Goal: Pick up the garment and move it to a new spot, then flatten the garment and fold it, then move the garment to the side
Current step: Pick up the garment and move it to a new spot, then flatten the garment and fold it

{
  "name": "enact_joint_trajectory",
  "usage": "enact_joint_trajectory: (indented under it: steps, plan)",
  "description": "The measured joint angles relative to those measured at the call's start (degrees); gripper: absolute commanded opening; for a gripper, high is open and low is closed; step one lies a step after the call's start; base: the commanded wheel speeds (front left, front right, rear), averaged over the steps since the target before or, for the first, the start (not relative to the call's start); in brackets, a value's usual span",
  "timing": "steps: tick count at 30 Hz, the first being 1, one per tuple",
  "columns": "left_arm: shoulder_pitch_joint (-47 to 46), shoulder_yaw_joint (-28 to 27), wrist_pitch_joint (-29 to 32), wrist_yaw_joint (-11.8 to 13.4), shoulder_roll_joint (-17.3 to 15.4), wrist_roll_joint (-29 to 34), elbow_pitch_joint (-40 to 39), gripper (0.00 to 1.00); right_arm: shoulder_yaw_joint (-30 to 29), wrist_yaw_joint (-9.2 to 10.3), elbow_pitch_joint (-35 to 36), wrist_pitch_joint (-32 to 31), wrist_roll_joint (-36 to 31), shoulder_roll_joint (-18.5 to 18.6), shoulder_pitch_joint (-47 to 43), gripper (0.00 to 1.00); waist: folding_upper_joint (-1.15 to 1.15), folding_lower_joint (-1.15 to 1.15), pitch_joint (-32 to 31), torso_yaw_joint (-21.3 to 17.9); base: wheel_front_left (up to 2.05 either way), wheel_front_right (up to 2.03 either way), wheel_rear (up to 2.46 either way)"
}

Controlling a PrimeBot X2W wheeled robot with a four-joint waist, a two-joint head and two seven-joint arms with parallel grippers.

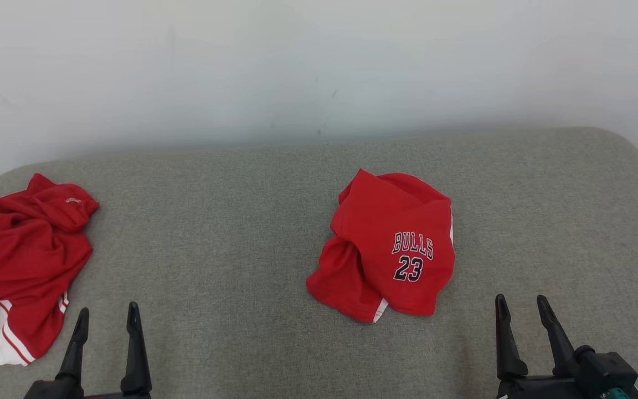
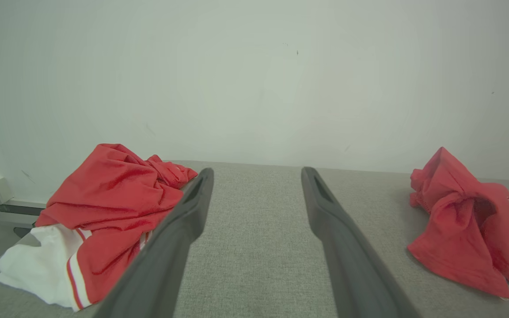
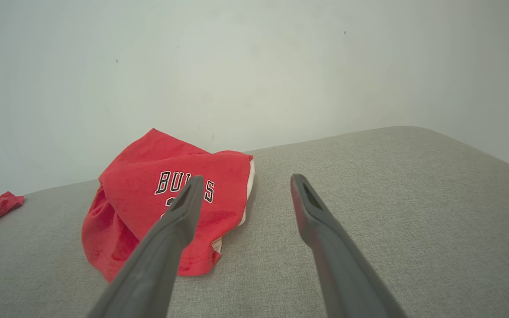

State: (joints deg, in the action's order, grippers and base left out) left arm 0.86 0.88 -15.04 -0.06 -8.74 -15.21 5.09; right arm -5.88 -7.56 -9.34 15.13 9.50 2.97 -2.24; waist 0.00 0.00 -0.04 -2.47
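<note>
1. Wall [image 1: 319,66]: pale and plain, with a few small dark specks. It stands behind the whole far edge of the work surface.
2. Padded surface [image 1: 214,233]: grey woven fabric with rounded far corners. Both garments lie on it.
3. Red-and-white garment [image 1: 20,260]: a crumpled heap at the robot's far left, on the left edge of the padded surface. The upper part is red and bunched into folds. The lower near part is white with red stripes along the border. A small pale label shows near its top right fold. It is well apart from the other garment.
4. Bulls garment [image 1: 391,249]: the task item. It is red and lies a little right of centre on the padded surface. It is loosely folded over itself, not flat. "BULLS 23" in dark lettering faces up on the right half. A thin white trim shows at the right edge and at the bottom hem. A rumpled flap sticks out at the lower left. Nothing touches it.
5. Right gripper [image 1: 520,299]: at the lower right, fingers pointing away from the robot, spread wide, nothing between them. It sits near the garment's near right corner but clear of it.
6. Left gripper [image 1: 107,310]: at the lower left, fingers likewise spread wide and empty. It sits between the two garments, nearer the red-and-white one, touching neither.
</note>
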Motion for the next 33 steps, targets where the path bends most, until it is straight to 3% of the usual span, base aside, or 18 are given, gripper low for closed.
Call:
enact_joint_trajectory:
  steps: [15,33]
  plan:
    - [0.4,-1.3,0.0,-2.0,0.4,4.6,0.9,1.00,0.0,0.00,-0.3,0.0,0.0,0.0,0.0,1.00,0.00,0.00,0.0,0.3,0.00,0.00,0.00]
    - [0.5,-1.3,0.0,-3.0,0.5,5.3,1.9,1.00,0.1,0.00,-0.7,0.0,0.1,0.0,0.0,1.00,0.00,0.00,-0.2,0.3,0.00,0.00,0.00]
